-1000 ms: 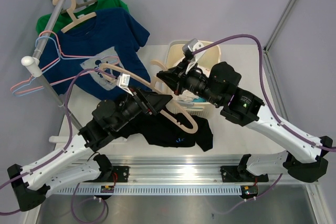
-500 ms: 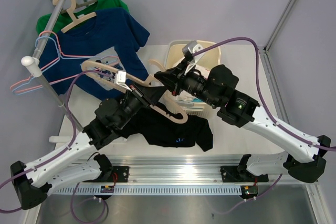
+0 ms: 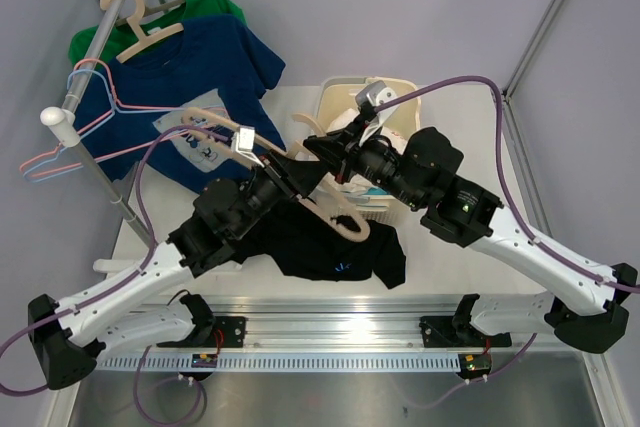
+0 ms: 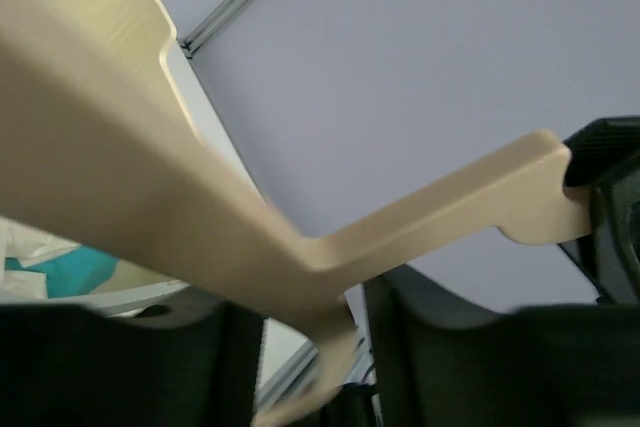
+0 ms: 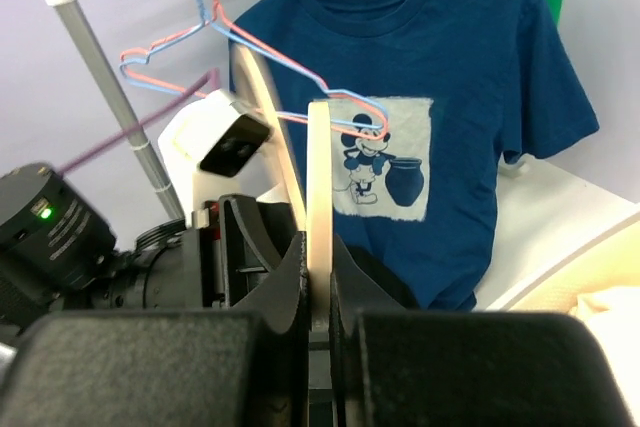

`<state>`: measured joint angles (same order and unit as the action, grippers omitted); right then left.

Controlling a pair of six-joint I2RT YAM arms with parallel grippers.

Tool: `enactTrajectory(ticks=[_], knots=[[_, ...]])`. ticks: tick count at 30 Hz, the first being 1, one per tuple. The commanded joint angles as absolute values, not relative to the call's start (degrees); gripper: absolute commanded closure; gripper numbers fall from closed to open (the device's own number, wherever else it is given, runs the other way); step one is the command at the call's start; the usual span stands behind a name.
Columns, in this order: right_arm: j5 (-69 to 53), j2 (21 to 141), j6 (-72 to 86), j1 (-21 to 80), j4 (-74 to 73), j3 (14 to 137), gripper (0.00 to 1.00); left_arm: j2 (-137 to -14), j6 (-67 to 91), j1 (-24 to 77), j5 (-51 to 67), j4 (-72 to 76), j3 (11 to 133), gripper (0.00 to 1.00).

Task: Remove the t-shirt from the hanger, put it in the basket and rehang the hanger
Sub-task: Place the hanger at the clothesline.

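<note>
A black t-shirt point(image 3: 330, 252) lies crumpled on the table, off the hanger. A bare wooden hanger point(image 3: 340, 222) is held in the air above it, slanting from upper left to lower right. My left gripper point(image 3: 285, 175) is partly open at the hanger's middle; in the left wrist view the hanger point(image 4: 200, 197) fills the frame and its stem runs down between the fingers of the left gripper point(image 4: 315, 332). My right gripper point(image 3: 318, 150) is shut on the hanger close by. In the right wrist view the hanger point(image 5: 318, 177) shows edge-on, pinched by the right gripper point(image 5: 318, 282).
A clothes rack pole point(image 3: 95, 42) stands at the far left. It carries a blue printed t-shirt point(image 3: 215, 67) on a wooden hanger, a green shirt point(image 3: 215, 2) and empty pink and blue wire hangers point(image 3: 70, 137). A cream basket point(image 3: 345, 87) stands behind the right arm.
Both arms have moved only a little, and the hanger is in much the same place. The black t-shirt has stayed on the table.
</note>
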<state>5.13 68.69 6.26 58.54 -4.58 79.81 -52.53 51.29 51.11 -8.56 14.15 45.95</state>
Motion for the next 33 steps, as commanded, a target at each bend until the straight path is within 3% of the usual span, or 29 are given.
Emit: enactTrajectory(ticks=[1,7,26,33], knots=[[8.0,67.3,2.8,58.6,-6.8,80.4,1.00,-54.2,49.9,51.7,-5.1,12.5,49.3,0.51],[12.7,66.4,1.5,58.7,-6.2,78.7,1.00,-54.7,51.4,51.7,-6.8,13.1,49.0,0.36],[22.9,66.1,-1.0,58.6,-4.1,76.7,1.00,-58.1,53.1,51.7,-9.2,11.6,51.4,0.37],[25.5,66.4,1.6,58.6,-2.6,75.7,1.00,-59.0,54.1,51.7,-8.8,12.7,51.1,0.44]])
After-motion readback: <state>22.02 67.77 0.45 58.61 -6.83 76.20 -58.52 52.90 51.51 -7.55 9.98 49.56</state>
